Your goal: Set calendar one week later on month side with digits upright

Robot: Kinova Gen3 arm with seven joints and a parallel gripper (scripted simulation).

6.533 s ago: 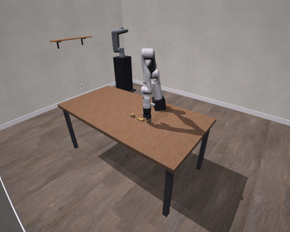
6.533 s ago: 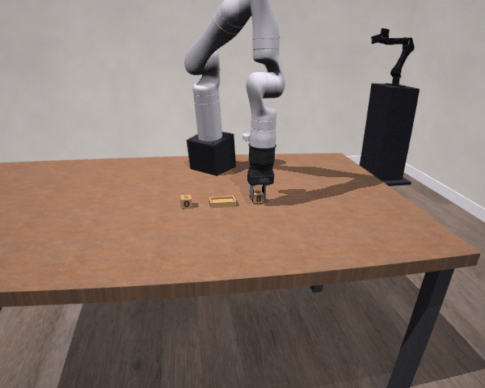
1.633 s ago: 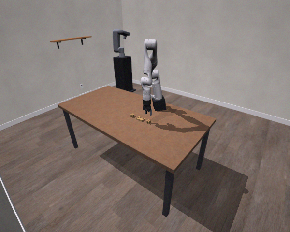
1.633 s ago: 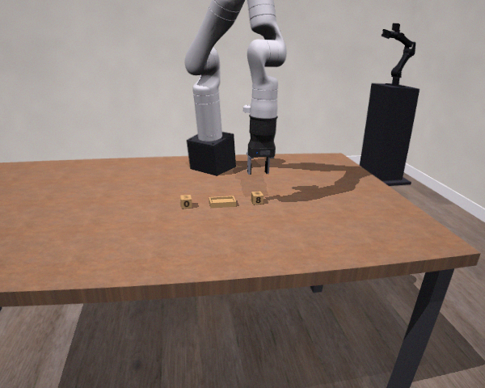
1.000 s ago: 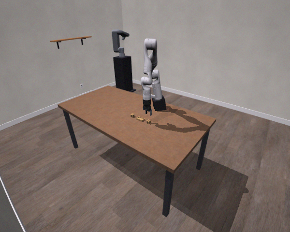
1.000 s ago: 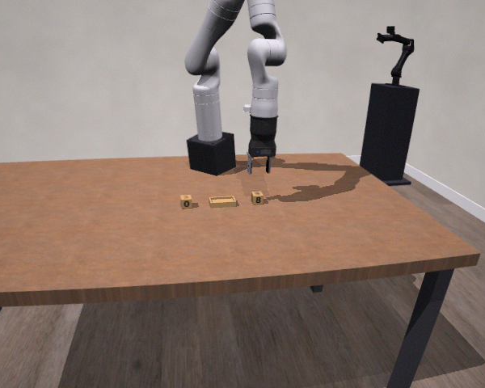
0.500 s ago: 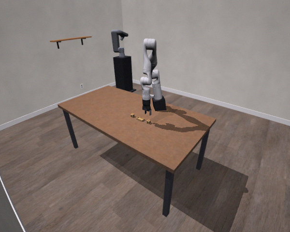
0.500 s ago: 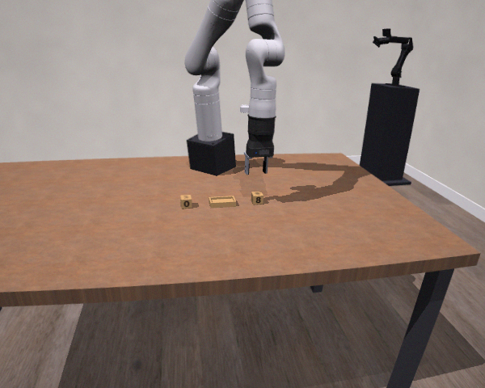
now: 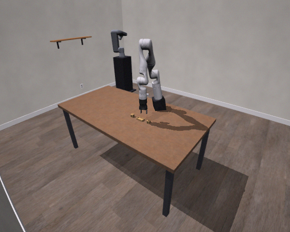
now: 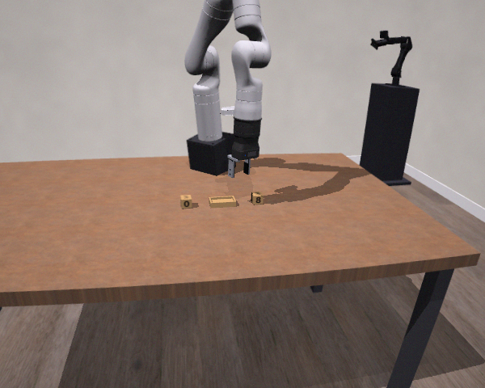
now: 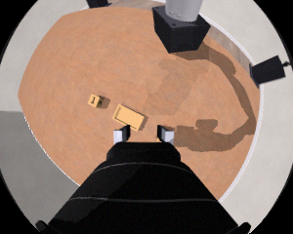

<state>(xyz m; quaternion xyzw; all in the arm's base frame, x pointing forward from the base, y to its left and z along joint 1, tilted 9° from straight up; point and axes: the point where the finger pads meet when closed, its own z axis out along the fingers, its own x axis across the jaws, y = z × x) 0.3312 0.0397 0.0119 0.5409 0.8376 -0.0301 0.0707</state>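
Item 1, nearest in the exterior view: table (image 10: 360,259), brown wooden top on dark legs, bearing all task items in 1 row.

Item 2: cube (image 10: 186,201), left of the tray, resting on the table, front face reading 0. It stands well apart from the tray.

Item 3: tray (image 10: 222,201), shallow wooden rectangle, flat on the table between the 2 cubes. Contents: nothing visible inside; its floor shows bare wood. No month name can be read at this size.

Item 4: second cube (image 10: 257,198), right of the tray, on the table, front face reading 8, just beside the arm's shadow.

Item 5: gripper (image 10: 238,170), hanging above the table behind the row, roughly between tray and 8 cube. Jaws stand at their widest with nothing between them.

Item 6: arm base (image 10: 196,160), black block behind the gripper.

Item 7, farthest: black pedestal (image 10: 386,133) carrying a dark camera arm, beyond the table's right end.

Handling note, judgement only: both cubes are out of the tray, so the step in hand appears to be fetching 1 for turning or seating. Best practice would be to centre the open fingers over a cube, square to 2 opposite faces, descend straight, and close gently. The tray should not be nudged while seating a cube.
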